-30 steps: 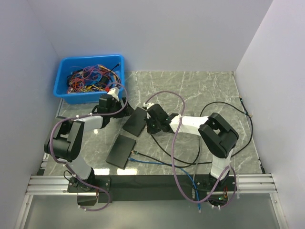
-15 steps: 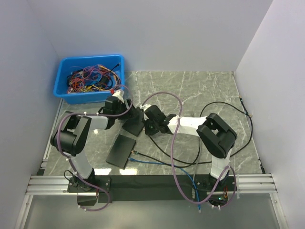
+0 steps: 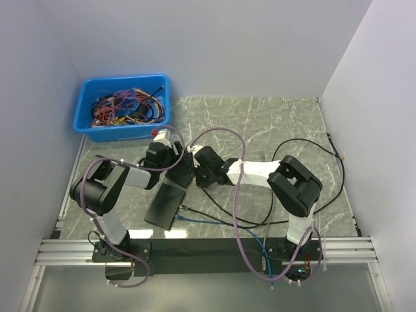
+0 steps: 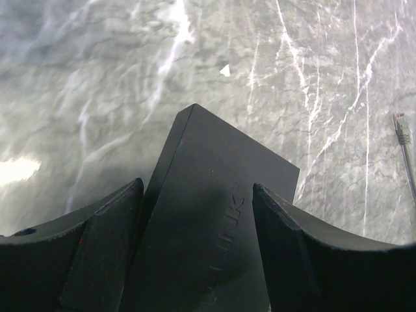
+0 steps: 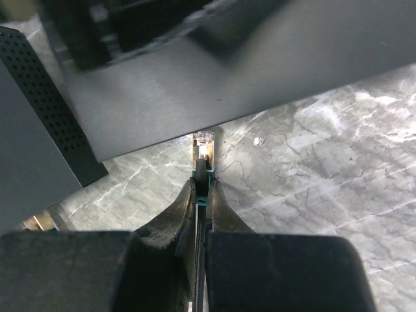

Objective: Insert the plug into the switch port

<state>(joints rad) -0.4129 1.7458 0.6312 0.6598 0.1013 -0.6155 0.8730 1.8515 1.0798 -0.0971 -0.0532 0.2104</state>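
Switch (image 4: 214, 260) bears embossed lettering, perhaps "LINK" (right hand (image 5: 202, 183) pinches plug (image 5: 203, 144)).

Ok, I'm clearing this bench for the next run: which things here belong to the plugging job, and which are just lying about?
In the job: plug, pinched in the right claw; switch, framed by the open left claw.
Lying about: blue bin of wires; second black box; blue cable beside it; loose plug on the table.
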